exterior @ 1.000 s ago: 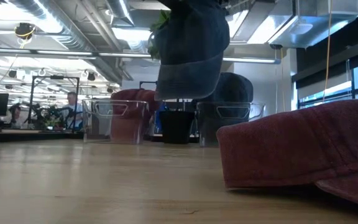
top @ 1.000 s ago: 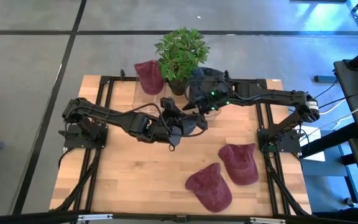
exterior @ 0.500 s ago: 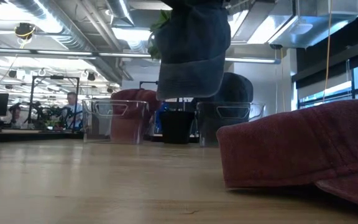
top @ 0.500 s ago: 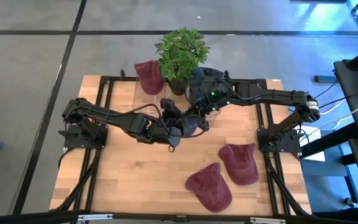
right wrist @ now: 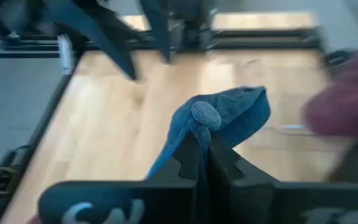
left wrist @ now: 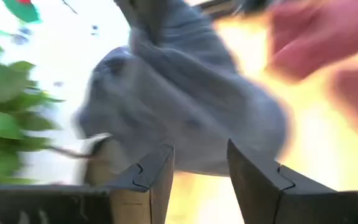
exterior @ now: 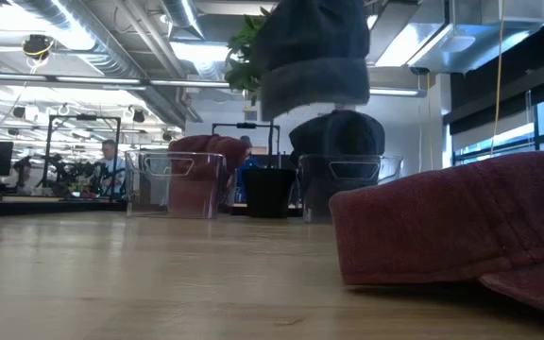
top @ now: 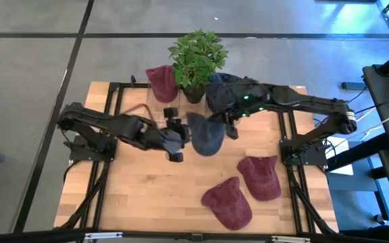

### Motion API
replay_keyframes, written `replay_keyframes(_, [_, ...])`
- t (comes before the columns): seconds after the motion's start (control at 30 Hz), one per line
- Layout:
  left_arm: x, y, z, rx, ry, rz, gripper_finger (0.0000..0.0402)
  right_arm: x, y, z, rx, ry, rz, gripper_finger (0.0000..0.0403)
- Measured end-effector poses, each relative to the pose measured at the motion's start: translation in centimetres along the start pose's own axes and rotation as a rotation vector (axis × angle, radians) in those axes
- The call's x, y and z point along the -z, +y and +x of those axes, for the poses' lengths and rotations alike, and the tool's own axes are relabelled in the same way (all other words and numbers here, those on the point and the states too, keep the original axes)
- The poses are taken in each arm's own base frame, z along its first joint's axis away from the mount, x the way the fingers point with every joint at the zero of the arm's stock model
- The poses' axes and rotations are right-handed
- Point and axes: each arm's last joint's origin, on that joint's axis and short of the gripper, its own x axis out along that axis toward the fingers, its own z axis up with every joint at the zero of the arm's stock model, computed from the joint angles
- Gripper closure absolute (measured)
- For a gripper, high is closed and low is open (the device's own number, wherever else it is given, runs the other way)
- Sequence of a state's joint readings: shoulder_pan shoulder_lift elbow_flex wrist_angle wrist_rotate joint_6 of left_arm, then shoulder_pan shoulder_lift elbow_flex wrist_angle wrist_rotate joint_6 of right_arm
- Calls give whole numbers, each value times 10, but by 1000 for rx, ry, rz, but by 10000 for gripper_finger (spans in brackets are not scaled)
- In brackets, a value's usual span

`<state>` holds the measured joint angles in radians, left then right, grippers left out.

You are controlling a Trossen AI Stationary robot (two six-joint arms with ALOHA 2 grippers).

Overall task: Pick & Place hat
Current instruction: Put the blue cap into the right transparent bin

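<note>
My left tool [top: 175, 140] sits over the counter [top: 134, 196] to the left of the blue hat [top: 206, 133], just beside it and no longer touching. In the left wrist view its two fingers [left wrist: 155, 176] stand apart with nothing between them, so it is released, and the blue hat [left wrist: 185, 109] hangs just beyond the tips.

The blue hat hangs in the air above the middle of the counter, in front of the potted plant [top: 196, 57]. From the low view it floats well clear of the wood, its lower edge [exterior: 314, 71] above the clear bins behind it.

My right tool [top: 229, 120] is at the hat's right upper edge, nearer the plant. In the right wrist view its fingers [right wrist: 194, 152] are clenched on a fold of the blue hat [right wrist: 225, 118] near the crown button, and the hat drapes away from them over the counter.

Left of the plant a red hat [top: 161, 82] sits in a clear bin at the counter's far edge; right of the plant a dark hat [top: 216, 84] lies in another bin. Two more red hats [top: 228, 201] [top: 261, 177] lie on the counter on the near side of the blue hat, toward the right, the nearer one filling the low view's right side [exterior: 461, 222].
</note>
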<state>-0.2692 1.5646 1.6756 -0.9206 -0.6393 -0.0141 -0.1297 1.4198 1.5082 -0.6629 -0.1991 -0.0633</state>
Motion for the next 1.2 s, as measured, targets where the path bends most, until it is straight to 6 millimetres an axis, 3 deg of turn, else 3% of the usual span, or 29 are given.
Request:
replay_keyframes(0.17, [12,10,-14,162,-89,-173,252,-4,1,-38,135,-60,-167,396])
replay_keyframes(0.33, [33,15,-24,204,-237,-283,256,-1,1,-57,266,-24,-282,396])
replay_keyframes(0.53, [61,23,-33,194,-384,-371,252,11,-9,-53,386,100,-347,397])
replay_keyframes(0.8, [85,27,-35,119,-393,-411,254,37,-42,-35,471,183,-385,397])
replay_keyframes(1.2, [90,26,-30,44,-349,-443,258,36,-58,-47,541,168,-450,397])
